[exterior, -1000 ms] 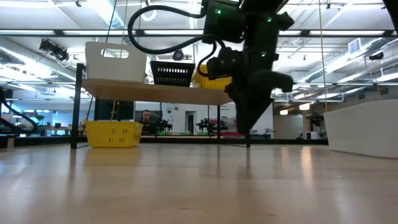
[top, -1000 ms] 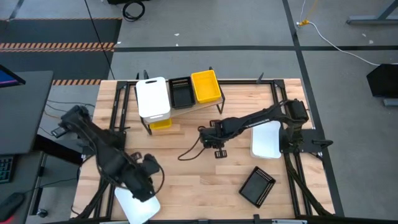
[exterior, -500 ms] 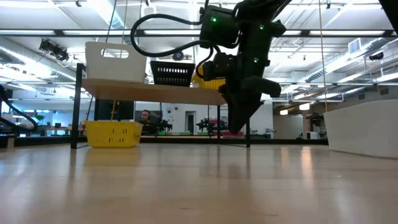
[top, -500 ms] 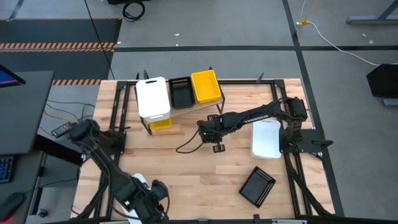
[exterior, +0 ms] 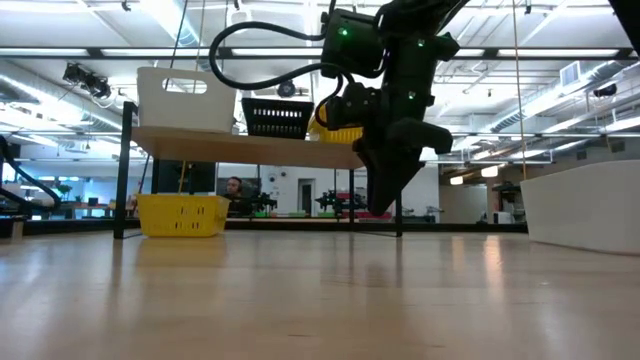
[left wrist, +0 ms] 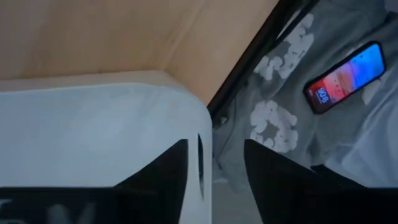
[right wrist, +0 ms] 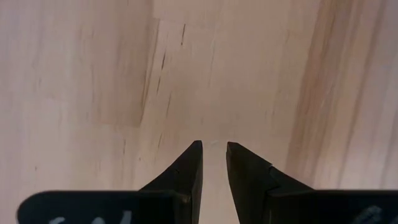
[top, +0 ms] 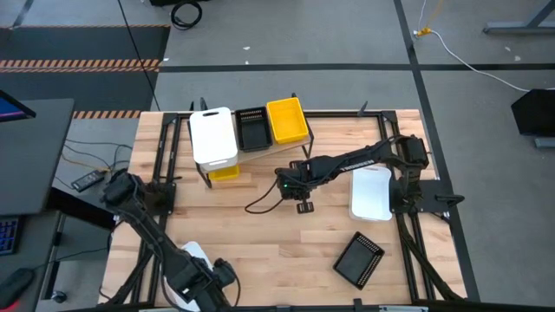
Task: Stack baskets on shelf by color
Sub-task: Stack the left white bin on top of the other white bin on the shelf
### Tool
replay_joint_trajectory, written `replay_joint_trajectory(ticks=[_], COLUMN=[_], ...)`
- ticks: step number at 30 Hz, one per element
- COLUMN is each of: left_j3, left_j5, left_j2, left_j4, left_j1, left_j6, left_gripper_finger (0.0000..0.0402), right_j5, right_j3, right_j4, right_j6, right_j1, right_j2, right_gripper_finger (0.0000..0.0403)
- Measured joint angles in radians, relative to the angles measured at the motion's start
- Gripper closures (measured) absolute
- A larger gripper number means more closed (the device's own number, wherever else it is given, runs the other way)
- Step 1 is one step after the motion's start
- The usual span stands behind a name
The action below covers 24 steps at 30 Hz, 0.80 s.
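Note:
The shelf (top: 290, 146) stands at the far side and carries a white basket (top: 212, 134), a black basket (top: 252, 128) and a yellow basket (top: 287, 120). Another yellow basket (top: 224, 172) rests on the table under the shelf. My left gripper (top: 208, 282) is open at the near left edge, at the corner of a white basket (left wrist: 93, 137). One finger stands over the basket and the other outside its slotted end wall (left wrist: 200, 163). My right gripper (top: 299, 189) hangs empty above bare table in front of the shelf, its fingers (right wrist: 214, 146) almost together.
A white basket (top: 371, 192) lies by the right arm's base. A black basket (top: 359, 258) lies at the near right. My right gripper's cable (top: 260, 206) loops above the table's middle. A phone (left wrist: 345, 78) lies on a surface beyond the table's edge.
My left gripper has moved toward the table's near edge, down to the near end of the white basket. My right gripper has moved a little toward the shelf and the table's left, then held still.

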Motion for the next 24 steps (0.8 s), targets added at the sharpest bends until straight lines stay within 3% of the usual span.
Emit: replay_joint_trajectory(ticks=[6, 13, 18, 24], left_j3=[0.0, -0.001, -0.001, -0.001], left_j5=[-0.051, 0.018, 0.025, 0.022], left_j2=[0.04, 0.126, 0.132, 0.132], left_j4=[-0.011, -0.047, -0.104, -0.112], left_j1=[-0.015, -0.015, -0.015, -0.01], left_j6=[0.002, 0.007, 0.039, 0.121], left_gripper_finger=[0.0186, 0.0177, 0.021, 0.0301], right_j5=[-0.002, -0.006, -0.023, -0.024], right_j3=[0.0, 0.0, 0.0, 0.0], right_j4=[0.0, 0.006, 0.015, 0.02], right_j6=[0.017, 0.042, 0.064, 0.068], right_j1=[0.0, 0.0, 0.001, 0.001], right_j2=[0.0, 0.0, 0.0, 0.0], right_gripper_finger=[0.0325, 0.0325, 0.0325, 0.0325])
